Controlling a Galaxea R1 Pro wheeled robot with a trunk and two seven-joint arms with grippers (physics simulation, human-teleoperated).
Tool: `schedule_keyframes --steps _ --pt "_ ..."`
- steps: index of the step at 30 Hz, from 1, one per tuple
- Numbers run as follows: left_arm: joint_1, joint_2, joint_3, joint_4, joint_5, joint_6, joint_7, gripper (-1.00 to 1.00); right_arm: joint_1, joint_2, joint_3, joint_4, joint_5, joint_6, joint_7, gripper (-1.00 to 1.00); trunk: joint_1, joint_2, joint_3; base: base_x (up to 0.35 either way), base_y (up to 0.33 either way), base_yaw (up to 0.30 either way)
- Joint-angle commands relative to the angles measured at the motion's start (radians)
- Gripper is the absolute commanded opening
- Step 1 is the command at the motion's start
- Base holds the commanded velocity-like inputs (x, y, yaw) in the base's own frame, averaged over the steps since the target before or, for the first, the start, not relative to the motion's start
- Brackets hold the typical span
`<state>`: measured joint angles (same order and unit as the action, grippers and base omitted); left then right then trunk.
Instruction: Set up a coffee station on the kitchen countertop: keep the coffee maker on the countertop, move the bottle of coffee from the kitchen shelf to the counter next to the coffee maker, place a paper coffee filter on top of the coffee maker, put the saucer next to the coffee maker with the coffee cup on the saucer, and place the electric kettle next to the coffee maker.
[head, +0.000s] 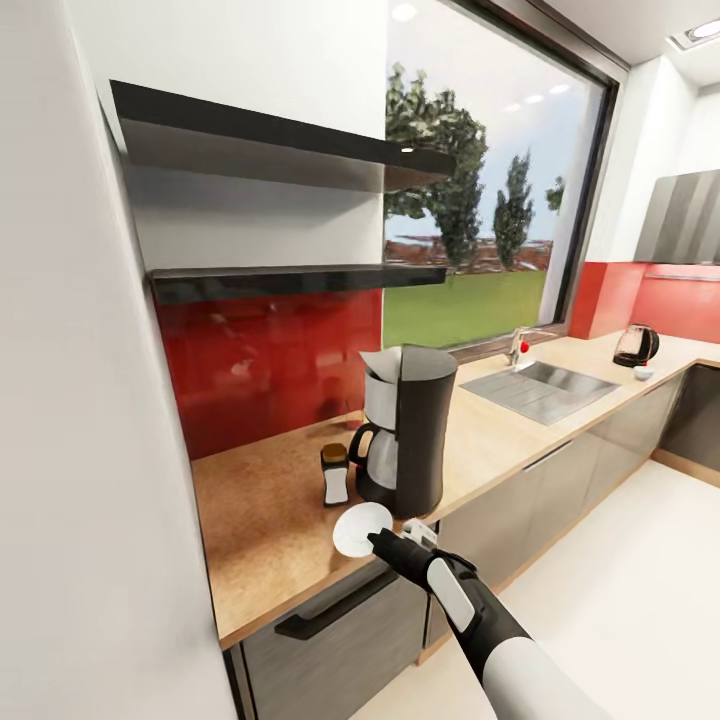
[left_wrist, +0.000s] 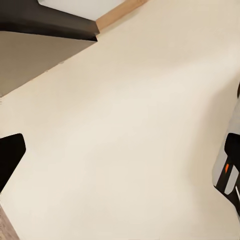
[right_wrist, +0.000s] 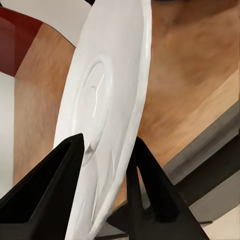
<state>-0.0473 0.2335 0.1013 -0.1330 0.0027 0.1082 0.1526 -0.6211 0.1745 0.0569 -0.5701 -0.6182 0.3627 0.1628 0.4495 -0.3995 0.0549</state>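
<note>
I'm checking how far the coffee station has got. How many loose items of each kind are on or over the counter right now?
Coffee maker: 1
Paper filter, on top of the coffee maker: 1
Bottle of coffee: 1
Saucer, clamped on edge in the right gripper: 1
Electric kettle, far end of the counter: 1
Small white item beside the kettle, too small to identify: 1
Total: 6

The wooden L-shaped kitchen countertop (head: 270, 510) carries a black drip coffee maker (head: 408, 430) with a paper filter on top, and a small white bottle with a dark cap (head: 335, 473) stands just beside it. A steel inset sink (head: 540, 388) with a faucet (head: 516, 345) sits further along. A dark electric kettle (head: 636, 345) stands near the far corner.
</note>
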Motion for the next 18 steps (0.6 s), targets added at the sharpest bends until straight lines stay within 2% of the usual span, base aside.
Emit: schedule_keyframes --steps 1,8,18 --pt "0.0 0.0 0.006 -0.002 0.0 0.005 0.001 1.0 0.0 0.0 0.0 0.0 -0.003 0.004 0.0 -1.0 0.001 -0.001 0.0 0.137 0.176 0.0" --pt "0.0 0.0 0.006 -0.002 0.0 0.005 0.001 1.0 0.0 0.0 0.0 0.031 -0.003 0.004 0.0 -1.0 0.001 -0.001 0.0 0.144 0.16 0.0" --pt "0.0 -0.001 0.006 -0.002 0.0 0.006 0.001 1.0 0.0 0.0 -0.001 0.037 -0.003 0.004 -0.004 -1.0 0.001 -0.001 0.0 0.047 0.034 0.0"
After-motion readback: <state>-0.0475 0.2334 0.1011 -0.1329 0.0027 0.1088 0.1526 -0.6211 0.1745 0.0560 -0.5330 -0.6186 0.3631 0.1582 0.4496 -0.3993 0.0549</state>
